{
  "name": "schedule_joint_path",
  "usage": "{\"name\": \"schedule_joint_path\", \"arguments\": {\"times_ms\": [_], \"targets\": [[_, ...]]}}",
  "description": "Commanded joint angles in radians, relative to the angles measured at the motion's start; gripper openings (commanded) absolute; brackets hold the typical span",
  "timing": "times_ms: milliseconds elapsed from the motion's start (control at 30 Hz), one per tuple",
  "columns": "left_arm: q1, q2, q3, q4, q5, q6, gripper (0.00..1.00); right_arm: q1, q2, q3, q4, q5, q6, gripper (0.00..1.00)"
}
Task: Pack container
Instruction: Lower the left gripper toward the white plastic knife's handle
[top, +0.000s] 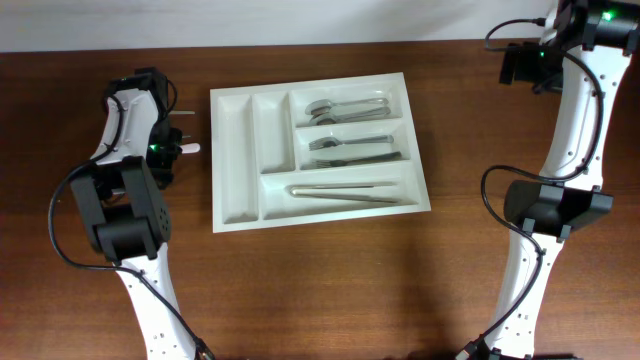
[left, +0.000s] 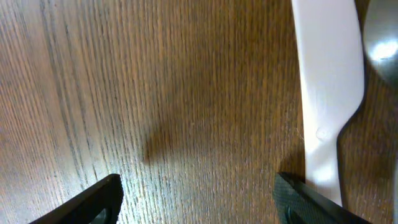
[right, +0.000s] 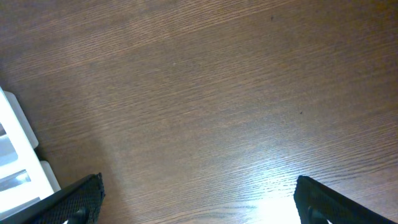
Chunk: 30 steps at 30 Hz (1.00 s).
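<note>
Lining my left gripper (jaws wide, empty) over the white utensil just beside the tray, I'd centre it before closing.

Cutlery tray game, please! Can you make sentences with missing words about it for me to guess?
The white cutlery tray has ___ compartments.
The forks lie in the ___ of its three long compartments.
Its two narrow compartments are ___.
The white-handled utensil lies outside the tray, on the ___.
Missing words: five, middle, empty, table.
</note>
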Motion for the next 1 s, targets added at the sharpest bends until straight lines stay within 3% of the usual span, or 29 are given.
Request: {"name": "schedule_joint_path", "arguments": {"times_ms": [0, 67, 600, 967], "targets": [[0.001, 0.012, -0.007, 0.071, 0.074, 0.145, 0.80, -0.001, -0.010, -0.004, -0.006, 0.008, -0.010, 0.99], [0.001, 0.010, -0.007, 0.109, 0.108, 0.200, 0.81, -0.001, -0.010, -0.004, -0.006, 0.008, -0.010, 0.99], [0.000, 0.003, -0.007, 0.144, 0.125, 0.216, 0.83, -0.001, -0.010, -0.004, -0.006, 0.008, -0.010, 0.99], [0.000, -0.067, -0.007, 0.201, 0.108, 0.323, 0.83, -0.001, -0.010, -0.004, -0.006, 0.008, -0.010, 0.99]]}}
